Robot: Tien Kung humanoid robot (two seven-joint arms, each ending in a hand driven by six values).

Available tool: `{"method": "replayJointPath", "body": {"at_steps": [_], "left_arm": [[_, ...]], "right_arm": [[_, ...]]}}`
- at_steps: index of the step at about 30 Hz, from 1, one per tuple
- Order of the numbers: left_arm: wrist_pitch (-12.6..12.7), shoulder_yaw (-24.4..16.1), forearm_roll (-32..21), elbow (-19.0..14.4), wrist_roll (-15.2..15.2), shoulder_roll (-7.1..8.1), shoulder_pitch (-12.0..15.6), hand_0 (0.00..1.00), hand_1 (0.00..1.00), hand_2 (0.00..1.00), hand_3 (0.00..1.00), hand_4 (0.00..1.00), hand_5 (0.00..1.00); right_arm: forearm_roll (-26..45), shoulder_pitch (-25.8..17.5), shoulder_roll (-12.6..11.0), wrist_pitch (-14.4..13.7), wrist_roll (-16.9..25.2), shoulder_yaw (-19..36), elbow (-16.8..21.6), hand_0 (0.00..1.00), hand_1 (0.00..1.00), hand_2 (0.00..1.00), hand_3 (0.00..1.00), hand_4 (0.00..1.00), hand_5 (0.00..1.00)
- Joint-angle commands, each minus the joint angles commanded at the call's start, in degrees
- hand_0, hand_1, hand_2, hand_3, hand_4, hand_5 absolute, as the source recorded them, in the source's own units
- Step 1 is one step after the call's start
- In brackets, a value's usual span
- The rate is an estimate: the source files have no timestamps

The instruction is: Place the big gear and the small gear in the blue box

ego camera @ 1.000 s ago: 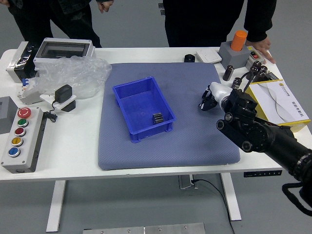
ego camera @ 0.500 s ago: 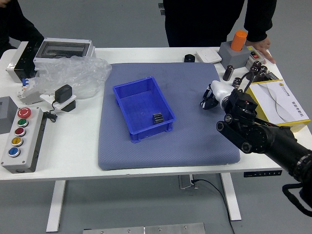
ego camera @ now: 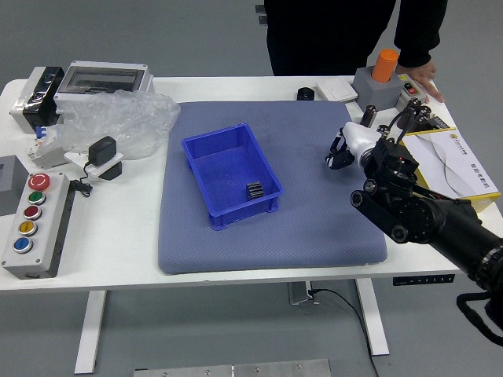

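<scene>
Right robot hand slightly farther out, cannot tell its grip. Far-left person gone.

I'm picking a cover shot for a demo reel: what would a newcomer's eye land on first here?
Probably the bright blue box in the middle of the mat, with a small dark ribbed piece inside. Next comes the robot's black right hand, reaching in from the picture's right. The orange cylinder stands out at the far right, near a person's hand.
</scene>
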Motion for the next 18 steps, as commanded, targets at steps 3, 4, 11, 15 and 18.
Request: {"method": "replayJointPath", "body": {"at_steps": [3, 4, 11, 15, 18], "left_arm": [[-0.01, -0.03, 0.0, 0.0, 0.01, 0.04, 0.02, 0.812, 0.791, 0.8, 0.833, 0.631, 0.291], [-0.01, -0.03, -0.01, 0.0, 0.0, 0.05, 0.03, 0.812, 0.791, 0.8, 0.833, 0.631, 0.291], [-0.03, -0.13, 0.02, 0.0, 0.02, 0.14, 0.11, 0.812, 0.792, 0.8, 0.833, 0.632, 0.292], [-0.08, -0.32, 0.25, 0.0, 0.01, 0.22, 0.11, 0.812, 0.791, 0.8, 0.834, 0.631, 0.292], [-0.14, -0.47, 0.45, 0.0, 0.0, 0.28, 0.12, 0.812, 0.791, 0.8, 0.834, 0.631, 0.292]], "right_arm": [[-0.78, 0.16, -0.51, 0.2, -0.62, 0.55, 1.39, 0.495, 0.425, 0.433, 0.449, 0.634, 0.002], [-1.12, 0.2, -0.68, 0.27, -0.86, 0.77, 1.96, 0.495, 0.425, 0.433, 0.449, 0.634, 0.002], [-5.17, 0.32, -1.7, 0.97, -3.22, 2.76, 8.13, 0.49, 0.425, 0.432, 0.448, 0.636, 0.002], [-7.92, 0.28, -1.82, 1.55, -4.76, 3.64, 12.49, 0.491, 0.426, 0.433, 0.449, 0.638, 0.002], [-9.79, 0.31, -1.72, 2.08, -5.83, 3.95, 16.03, 0.491, 0.426, 0.433, 0.449, 0.638, 0.002]]}}
